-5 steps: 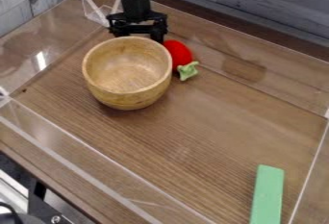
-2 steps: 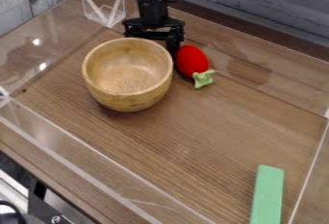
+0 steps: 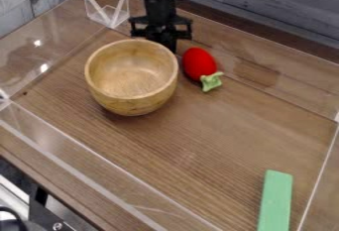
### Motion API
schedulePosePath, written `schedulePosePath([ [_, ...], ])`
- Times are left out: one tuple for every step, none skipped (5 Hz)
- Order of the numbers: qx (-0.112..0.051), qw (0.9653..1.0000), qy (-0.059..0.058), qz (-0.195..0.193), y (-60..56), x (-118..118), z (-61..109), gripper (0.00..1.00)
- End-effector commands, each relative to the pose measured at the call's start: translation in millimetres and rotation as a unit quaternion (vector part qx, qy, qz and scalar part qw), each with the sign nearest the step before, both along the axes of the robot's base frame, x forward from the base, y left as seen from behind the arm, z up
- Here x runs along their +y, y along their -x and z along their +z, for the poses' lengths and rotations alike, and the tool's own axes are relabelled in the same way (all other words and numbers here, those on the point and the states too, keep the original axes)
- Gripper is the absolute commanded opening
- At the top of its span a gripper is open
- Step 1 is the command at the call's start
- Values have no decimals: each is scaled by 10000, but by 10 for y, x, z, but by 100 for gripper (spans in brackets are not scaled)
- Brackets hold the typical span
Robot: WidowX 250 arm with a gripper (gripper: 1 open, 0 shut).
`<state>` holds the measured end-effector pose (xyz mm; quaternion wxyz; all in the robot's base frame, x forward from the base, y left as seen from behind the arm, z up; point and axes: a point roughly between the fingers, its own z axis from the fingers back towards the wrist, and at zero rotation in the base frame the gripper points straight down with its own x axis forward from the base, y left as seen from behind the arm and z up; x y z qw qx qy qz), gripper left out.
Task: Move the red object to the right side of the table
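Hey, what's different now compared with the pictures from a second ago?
The red toy fruit has shifted a little to the right and toward the camera, away from the wooden bowl, with its green end now pointing down-right. The gripper has narrowed from spread jaws to shut, and sits just behind the fruit without holding it. The bowl, the green bar and the table are unchanged.
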<state>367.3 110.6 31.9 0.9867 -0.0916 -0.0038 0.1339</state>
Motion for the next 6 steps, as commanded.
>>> schedulePosePath([
  [-378, 9991, -57, 175, -78, 211, 282, 0],
  [-378, 9988, -30, 325, -80, 308, 275, 0],
  [-310, 9992, -7, 247, -72, 223, 308, 100],
  [-248, 9995, 17, 173, -80, 137, 341, 100],
  [-187, 9992, 83, 355, -94, 116, 316, 100],
  [-122, 9981, 183, 580, -110, 75, 296, 100],
])
